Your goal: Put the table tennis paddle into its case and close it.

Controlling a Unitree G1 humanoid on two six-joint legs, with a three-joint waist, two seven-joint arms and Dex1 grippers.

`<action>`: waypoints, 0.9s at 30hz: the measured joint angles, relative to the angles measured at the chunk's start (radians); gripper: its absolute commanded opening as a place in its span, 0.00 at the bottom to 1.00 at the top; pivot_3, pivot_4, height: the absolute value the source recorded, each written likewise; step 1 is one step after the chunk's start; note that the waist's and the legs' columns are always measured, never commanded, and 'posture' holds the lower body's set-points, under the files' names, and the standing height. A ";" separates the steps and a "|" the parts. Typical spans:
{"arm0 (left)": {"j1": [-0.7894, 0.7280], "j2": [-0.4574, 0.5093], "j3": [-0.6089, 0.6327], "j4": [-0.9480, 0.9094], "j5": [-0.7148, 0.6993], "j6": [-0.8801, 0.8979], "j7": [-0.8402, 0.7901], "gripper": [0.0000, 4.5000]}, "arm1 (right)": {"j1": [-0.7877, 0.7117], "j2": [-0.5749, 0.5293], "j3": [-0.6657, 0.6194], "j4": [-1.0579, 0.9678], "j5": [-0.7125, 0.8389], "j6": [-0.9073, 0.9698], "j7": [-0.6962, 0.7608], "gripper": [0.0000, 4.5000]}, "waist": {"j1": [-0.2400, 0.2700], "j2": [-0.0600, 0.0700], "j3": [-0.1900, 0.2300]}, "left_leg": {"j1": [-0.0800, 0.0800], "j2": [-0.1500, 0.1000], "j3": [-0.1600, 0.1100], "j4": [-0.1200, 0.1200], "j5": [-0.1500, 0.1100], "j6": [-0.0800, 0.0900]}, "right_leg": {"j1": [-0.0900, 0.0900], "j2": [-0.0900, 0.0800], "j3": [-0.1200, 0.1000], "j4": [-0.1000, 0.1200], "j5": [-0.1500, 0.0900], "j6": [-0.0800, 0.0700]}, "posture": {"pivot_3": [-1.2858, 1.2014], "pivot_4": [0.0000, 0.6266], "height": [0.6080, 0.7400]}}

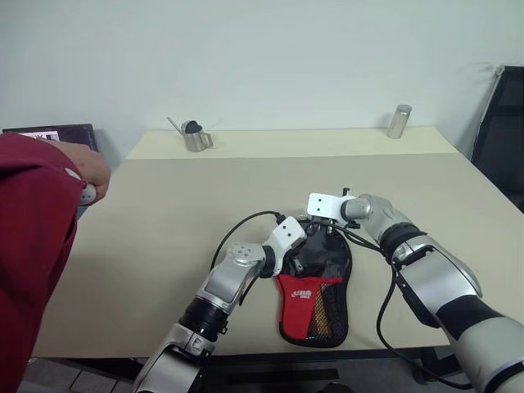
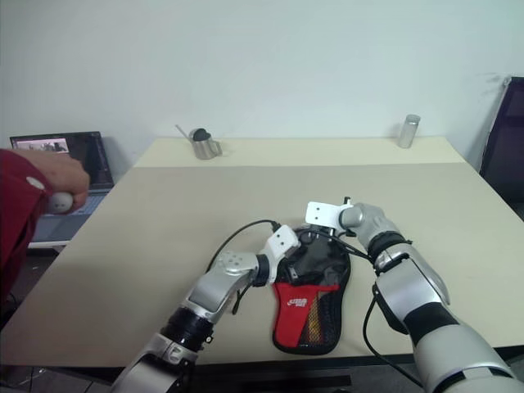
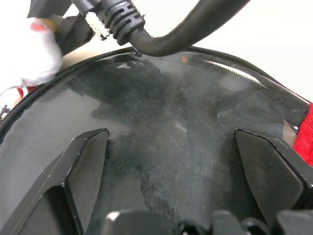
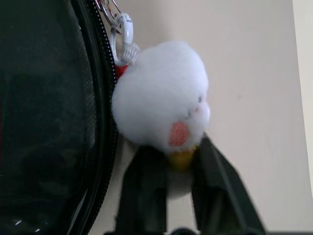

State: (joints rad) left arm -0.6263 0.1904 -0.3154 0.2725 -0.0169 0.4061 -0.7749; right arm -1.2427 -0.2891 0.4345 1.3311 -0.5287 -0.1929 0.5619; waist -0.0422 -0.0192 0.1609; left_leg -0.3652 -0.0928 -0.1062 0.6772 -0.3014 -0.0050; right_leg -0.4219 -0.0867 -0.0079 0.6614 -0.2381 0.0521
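Lying near the table's (image 1: 164, 246) front edge: the case (image 1: 315, 315), red panel and mesh pocket toward six o'clock, rounded black end toward twelve. Through the mesh, red and yellow stripes, so the table tennis paddle (image 1: 329, 307) sits inside; its round black face showing through the clear plastic.

From the head views, left gripper (image 1: 293, 255) at the case's upper left part, right gripper (image 1: 321, 219) at its twelve o'clock end, fingers of both masked by white wrist plates. From the left wrist view, black fingers (image 3: 83, 166) spread wide over the glossy clear cover, clamping nothing. From the right wrist view, fingers pinched together on a white fluffy charm (image 4: 161, 100) clipped to the zipper pull (image 4: 122, 29).

At ten o'clock, a person's hand (image 1: 88, 176) in a red sleeve, cut off by the frame. At the far edge, a small metal can (image 1: 196, 137) and a steel cylinder (image 1: 399, 120).
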 measured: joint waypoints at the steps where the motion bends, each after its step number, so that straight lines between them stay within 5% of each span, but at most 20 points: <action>1: -0.005 -0.001 0.000 0.006 0.000 -0.001 0.000 1.00 | 0.000 -0.004 0.000 0.000 0.000 -0.003 0.002 0.02 | 0.000 0.000 0.000 | 0.000 0.000 0.000 0.000 0.000 0.000 | 0.000 0.000 0.000 0.000 0.000 0.000 | 0.52 0.24 1.00; 27: -0.073 -0.059 0.000 0.147 0.012 -0.075 0.044 1.00 | 0.008 -0.135 -0.006 -0.008 -0.018 0.120 -0.062 0.01 | 0.015 0.000 0.000 | -0.001 -0.001 0.000 0.000 0.000 0.000 | 0.001 -0.001 -0.001 -0.001 0.000 0.000 | 0.52 0.24 1.00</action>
State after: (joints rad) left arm -0.6994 0.1311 -0.3155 0.4197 -0.0054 0.3307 -0.7305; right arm -1.2344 -0.4236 0.4282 1.3226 -0.5467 -0.0727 0.5001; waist -0.0274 -0.0190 0.1610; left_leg -0.3659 -0.0937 -0.1067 0.6773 -0.3014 -0.0049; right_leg -0.4212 -0.0872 -0.0085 0.6603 -0.2381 0.0522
